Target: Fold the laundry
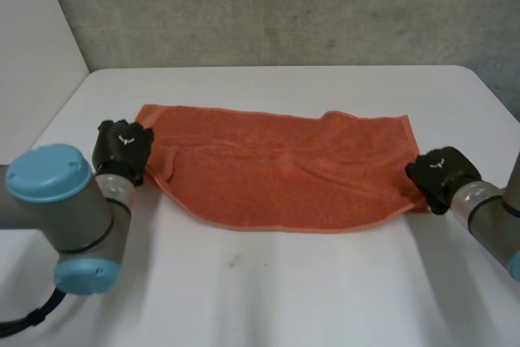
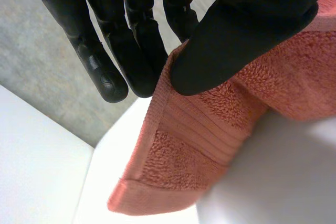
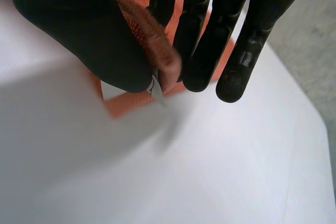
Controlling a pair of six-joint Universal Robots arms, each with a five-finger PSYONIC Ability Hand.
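An orange towel (image 1: 276,170) lies spread across the middle of the white table (image 1: 268,282), its long side running from left to right. My left hand (image 1: 122,150) is at the towel's left end. Its thumb (image 2: 231,40) pinches the towel's edge (image 2: 199,140) against the straight fingers (image 2: 121,51), and a corner hangs below them. At the right end my right hand (image 1: 441,176) grips the near right corner. There a bunched fold of towel (image 3: 155,51) sits between the thumb (image 3: 89,40) and the fingers (image 3: 210,40).
A grey wall (image 1: 284,6) stands behind the table's far edge. Bare white tabletop stretches in front of the towel towards me. Both arms reach in from the near corners.
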